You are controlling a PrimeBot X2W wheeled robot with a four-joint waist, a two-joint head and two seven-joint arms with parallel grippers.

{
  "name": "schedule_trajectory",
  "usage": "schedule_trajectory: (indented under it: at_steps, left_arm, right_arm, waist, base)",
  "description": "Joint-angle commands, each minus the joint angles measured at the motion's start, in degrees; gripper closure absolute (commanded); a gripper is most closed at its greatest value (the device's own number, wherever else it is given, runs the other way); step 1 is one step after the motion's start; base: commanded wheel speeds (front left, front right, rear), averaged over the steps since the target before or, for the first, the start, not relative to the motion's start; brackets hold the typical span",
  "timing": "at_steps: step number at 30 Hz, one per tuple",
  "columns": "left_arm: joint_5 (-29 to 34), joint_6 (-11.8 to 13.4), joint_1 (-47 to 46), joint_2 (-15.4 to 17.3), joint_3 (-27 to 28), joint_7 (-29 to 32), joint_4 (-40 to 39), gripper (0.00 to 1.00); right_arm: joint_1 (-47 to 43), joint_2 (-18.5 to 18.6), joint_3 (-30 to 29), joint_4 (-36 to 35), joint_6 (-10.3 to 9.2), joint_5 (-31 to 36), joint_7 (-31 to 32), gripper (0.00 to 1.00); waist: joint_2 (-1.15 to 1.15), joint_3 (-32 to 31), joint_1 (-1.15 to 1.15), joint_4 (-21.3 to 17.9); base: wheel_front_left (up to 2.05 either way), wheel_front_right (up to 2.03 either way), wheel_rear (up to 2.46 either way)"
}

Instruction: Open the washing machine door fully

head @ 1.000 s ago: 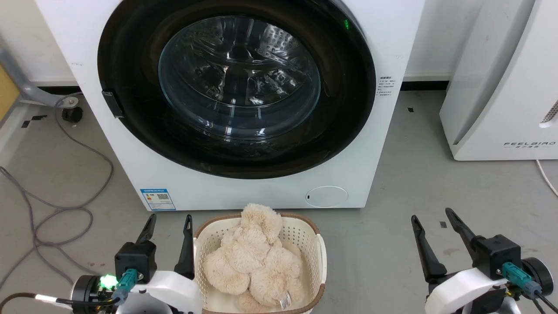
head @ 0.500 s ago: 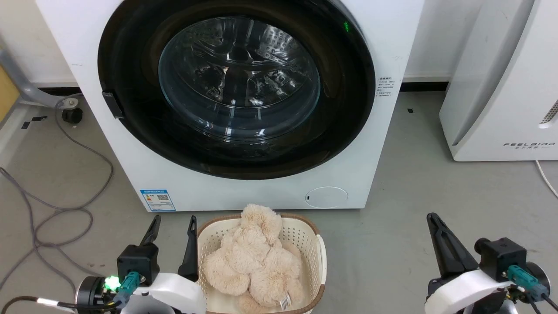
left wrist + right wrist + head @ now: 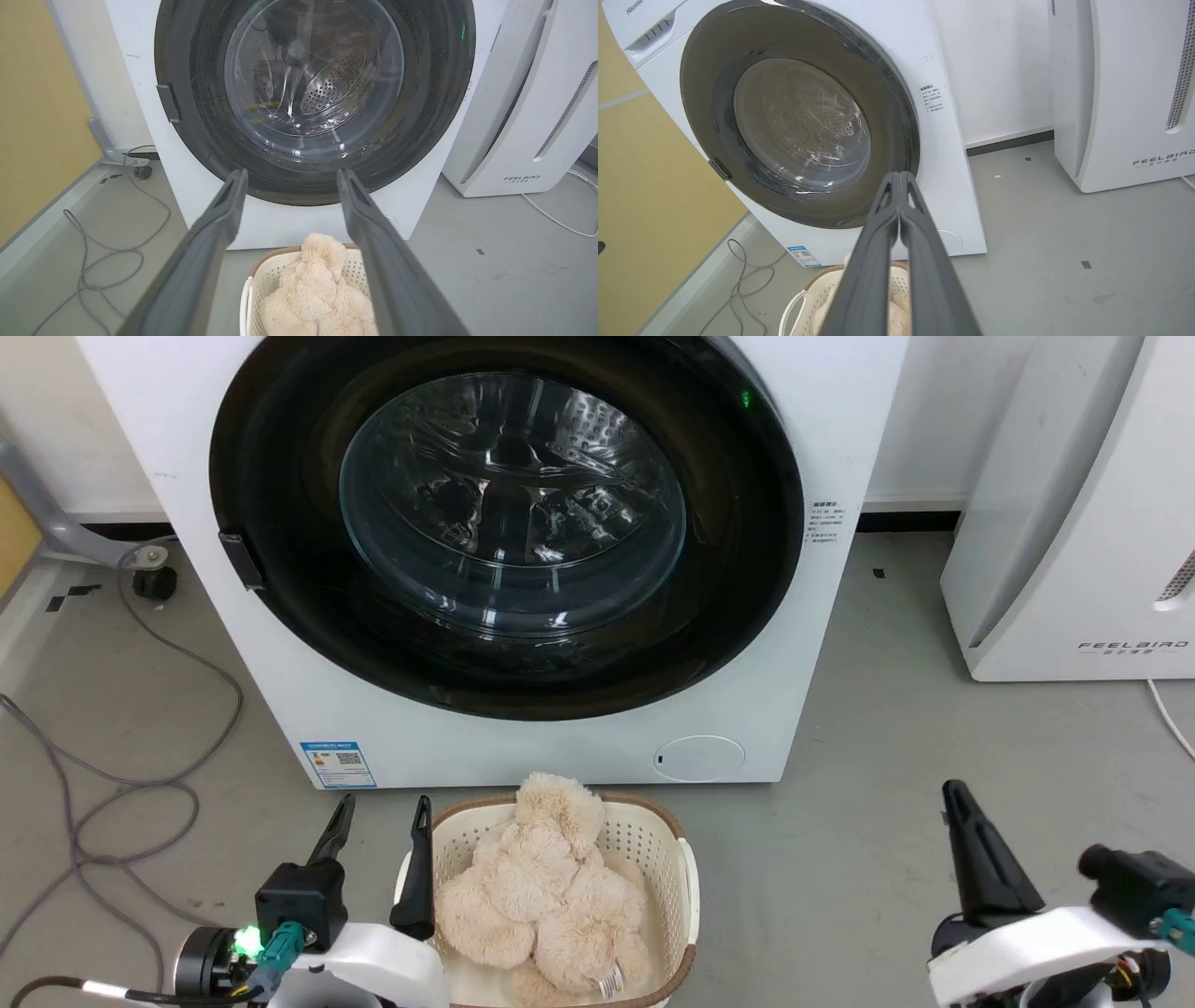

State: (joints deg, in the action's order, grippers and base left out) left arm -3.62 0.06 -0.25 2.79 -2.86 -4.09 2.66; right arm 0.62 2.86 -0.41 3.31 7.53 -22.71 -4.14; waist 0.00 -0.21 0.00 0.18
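The white washing machine [image 3: 523, 747] [image 3: 140, 93] [image 3: 943, 154] stands ahead with its round washing machine door [image 3: 747, 579] [image 3: 420, 121] [image 3: 896, 140] lying flat against the front, black rim around a clear glass bowl. A small dark latch tab [image 3: 241, 560] sits on the rim's left side. My left gripper [image 3: 385, 807] [image 3: 289, 175] is open at the lower left, well short of the door, holding nothing. At the lower right my right gripper [image 3: 954, 791] [image 3: 896, 175] is shut on nothing, fingers pressed together and pointing up toward the machine.
A cream basket [image 3: 686, 868] [image 3: 247, 289] [image 3: 803, 298] holding a fluffy beige plush toy [image 3: 541, 887] sits on the floor right before the machine. A white FEELBIRD appliance [image 3: 1074, 523] stands to the right. Grey cables [image 3: 121, 784] loop on the floor at left, by a yellow wall [image 3: 37, 116].
My right gripper has gone from open to shut and shifted right in the head view. The left gripper edged slightly right. The door has not moved.
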Motion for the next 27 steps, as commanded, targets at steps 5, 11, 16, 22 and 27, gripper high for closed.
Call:
schedule_trajectory:
  at_steps: [5,11,16,22,27]
  left_arm:
    - [-0.81,0.39,-1.3,0.03,-0.42,-1.01,0.31,0.0]
    - [-1.3,0.41,-2.16,0.04,-0.84,-1.73,0.16,0.0]
    - [-1.62,0.43,-3.02,0.04,-1.03,-2.33,-0.29,0.0]
    - [-1.9,0.41,-4.24,0.04,-1.31,-3.05,-1.05,0.0]
    - [-2.17,0.38,-5.32,0.05,-1.65,-3.65,-1.61,0.0]
  right_arm:
    - [3.41,0.0,-1.08,1.17,-0.01,-7.22,-0.97,1.0]
    - [7.58,0.11,-2.39,2.93,-0.01,-13.98,-1.43,1.0]
    - [11.91,0.65,-3.59,5.29,-0.01,-19.67,-1.23,1.0]
    - [18.39,1.93,-4.06,9.38,-0.01,-25.59,-0.81,1.0]
    - [24.35,3.39,-3.88,13.5,-0.02,-29.97,-0.44,1.0]
  waist:
    - [0.0,0.31,0.0,-0.05]
    - [0.0,1.51,0.0,0.1]
    - [0.0,2.67,0.0,0.31]
    - [0.0,4.45,0.0,0.51]
    - [0.0,6.12,0.0,0.7]
  base:
    - [0.0,0.0,0.0]
    - [0.0,0.0,0.0]
    - [0.0,0.0,0.0]
    - [0.0,0.0,0.0]
    - [0.0,0.0,0.0]
